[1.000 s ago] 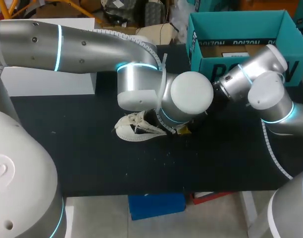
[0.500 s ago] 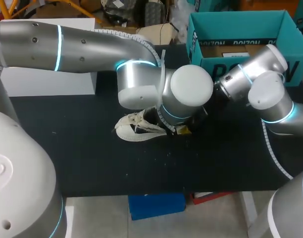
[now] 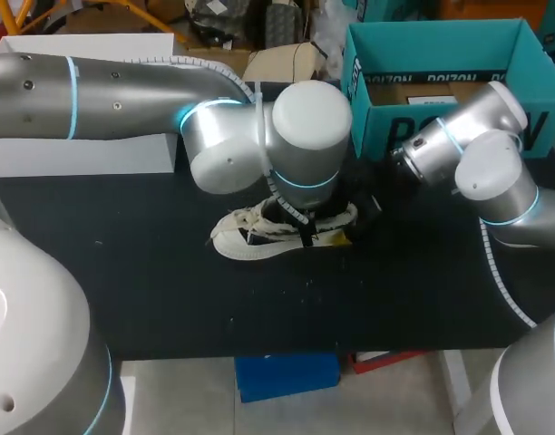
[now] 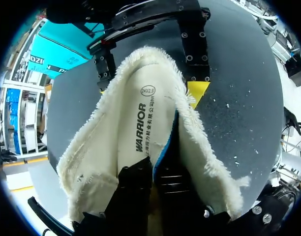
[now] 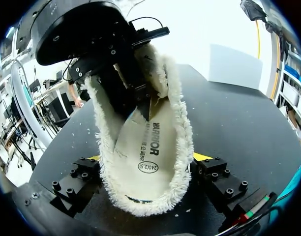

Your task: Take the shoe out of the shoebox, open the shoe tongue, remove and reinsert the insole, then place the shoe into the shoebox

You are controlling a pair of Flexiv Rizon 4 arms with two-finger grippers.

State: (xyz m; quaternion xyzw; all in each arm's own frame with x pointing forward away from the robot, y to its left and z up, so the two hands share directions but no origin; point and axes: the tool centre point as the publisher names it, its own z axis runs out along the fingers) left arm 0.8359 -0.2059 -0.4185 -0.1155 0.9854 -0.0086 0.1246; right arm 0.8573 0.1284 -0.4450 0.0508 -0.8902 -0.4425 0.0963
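Observation:
A white lace-up shoe [image 3: 250, 237] with a fleecy lining lies on its sole on the black table [image 3: 169, 299], heel toward my right arm. My left gripper [image 4: 155, 182] reaches down into the shoe's opening and is shut on the cream printed insole [image 4: 140, 123], whose blue edge is lifted between its black fingers. From the heel side, my right gripper [image 5: 146, 162] stands wide around the shoe's heel [image 5: 140, 196], its fingers against the fleece on both sides. In the head view my left wrist hides most of the left gripper. The teal shoebox [image 3: 377, 118] stands open at the back right.
A white box [image 3: 87, 154] sits at the back left under my left arm. Small white specks are scattered on the table in front of the shoe.
My left gripper has closed on the insole. The left wrist has swung back and to the left, so the shoe's fleecy heel now shows. The right arm and shoe stay put.

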